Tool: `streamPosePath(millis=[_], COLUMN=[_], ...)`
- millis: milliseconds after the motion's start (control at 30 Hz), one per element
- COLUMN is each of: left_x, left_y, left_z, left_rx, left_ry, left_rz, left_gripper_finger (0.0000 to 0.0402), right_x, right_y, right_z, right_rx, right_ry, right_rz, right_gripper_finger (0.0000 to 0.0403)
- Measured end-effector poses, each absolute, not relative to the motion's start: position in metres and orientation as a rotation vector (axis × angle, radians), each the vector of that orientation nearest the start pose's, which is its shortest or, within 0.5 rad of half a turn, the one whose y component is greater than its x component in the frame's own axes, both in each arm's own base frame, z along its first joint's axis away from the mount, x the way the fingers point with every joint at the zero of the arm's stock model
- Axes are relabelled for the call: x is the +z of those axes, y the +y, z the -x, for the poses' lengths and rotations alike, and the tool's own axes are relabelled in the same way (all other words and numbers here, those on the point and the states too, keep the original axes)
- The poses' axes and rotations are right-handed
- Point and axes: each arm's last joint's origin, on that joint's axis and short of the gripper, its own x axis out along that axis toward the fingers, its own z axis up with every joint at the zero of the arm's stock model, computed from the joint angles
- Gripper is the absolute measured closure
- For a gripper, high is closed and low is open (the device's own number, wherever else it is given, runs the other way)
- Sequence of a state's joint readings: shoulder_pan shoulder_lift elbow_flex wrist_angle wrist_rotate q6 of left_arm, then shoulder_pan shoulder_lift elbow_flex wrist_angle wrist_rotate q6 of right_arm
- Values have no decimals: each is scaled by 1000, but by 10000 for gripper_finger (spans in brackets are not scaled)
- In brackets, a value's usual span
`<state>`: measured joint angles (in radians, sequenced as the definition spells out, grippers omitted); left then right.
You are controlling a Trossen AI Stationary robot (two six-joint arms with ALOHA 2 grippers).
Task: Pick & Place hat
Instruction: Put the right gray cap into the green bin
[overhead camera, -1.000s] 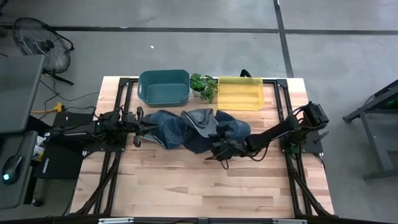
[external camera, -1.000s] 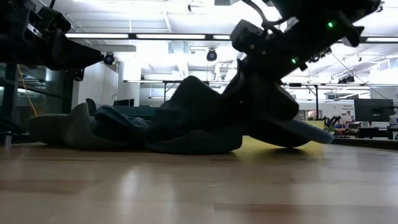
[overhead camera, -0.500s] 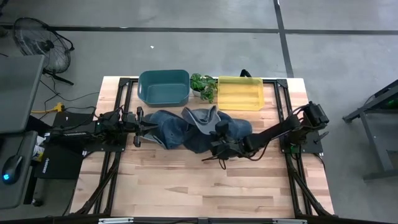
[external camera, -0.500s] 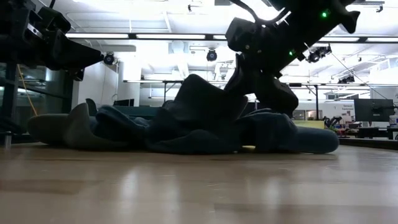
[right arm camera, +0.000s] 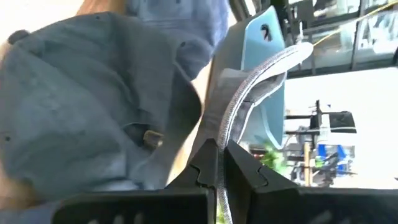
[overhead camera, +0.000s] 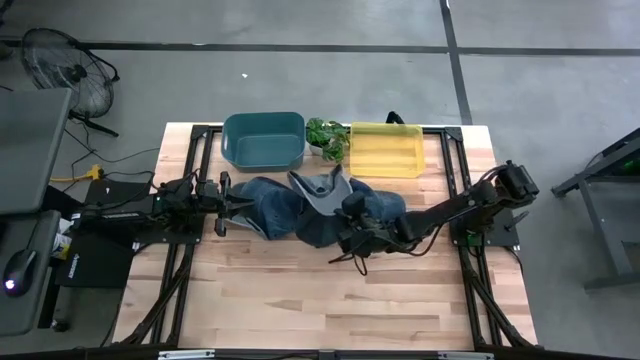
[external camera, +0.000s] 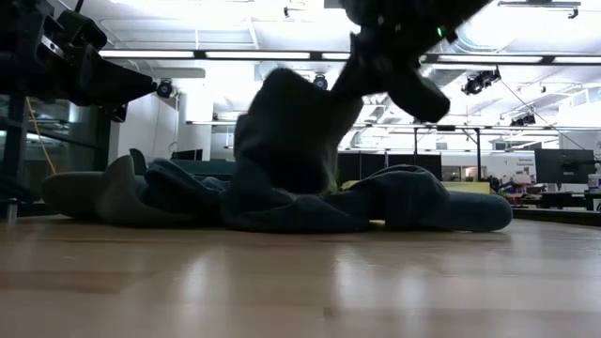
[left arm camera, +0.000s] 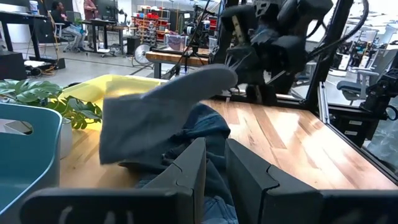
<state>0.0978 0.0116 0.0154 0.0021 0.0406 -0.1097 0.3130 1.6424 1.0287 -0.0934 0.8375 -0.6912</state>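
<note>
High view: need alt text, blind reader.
Seen from above, the right gripper lifts a grey hat from a pile of blue hats mid-table. The left gripper waits at the pile's left edge; a teal bin and yellow bin sit behind.

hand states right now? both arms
Left hand: slightly open, nothing visibly held, waiting at the pile's left end.
Right hand: closed on a grey hat's brim, lifting it off the pile.

Plant (overhead camera: 327, 137) between two bins (overhead camera: 263, 139)
</note>
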Motion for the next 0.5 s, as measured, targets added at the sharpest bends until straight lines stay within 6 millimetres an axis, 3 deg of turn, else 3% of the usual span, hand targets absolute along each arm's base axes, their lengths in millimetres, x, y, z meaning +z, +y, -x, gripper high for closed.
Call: streamPosePath(millis=[300, 500], left_x=[168, 168], left_y=[8, 8], left_z=[-97, -97], left_rx=[57, 57], left_ry=[-9, -10], left_rz=[109, 109], left_gripper_finger=[341, 341], right_x=[263, 281], right_y=[85, 84], right_z=[-332, -331], right_rx=[-325, -350], right_ry=[683, 653], right_rz=[1090, 1097], right_gripper_finger=[399, 399])
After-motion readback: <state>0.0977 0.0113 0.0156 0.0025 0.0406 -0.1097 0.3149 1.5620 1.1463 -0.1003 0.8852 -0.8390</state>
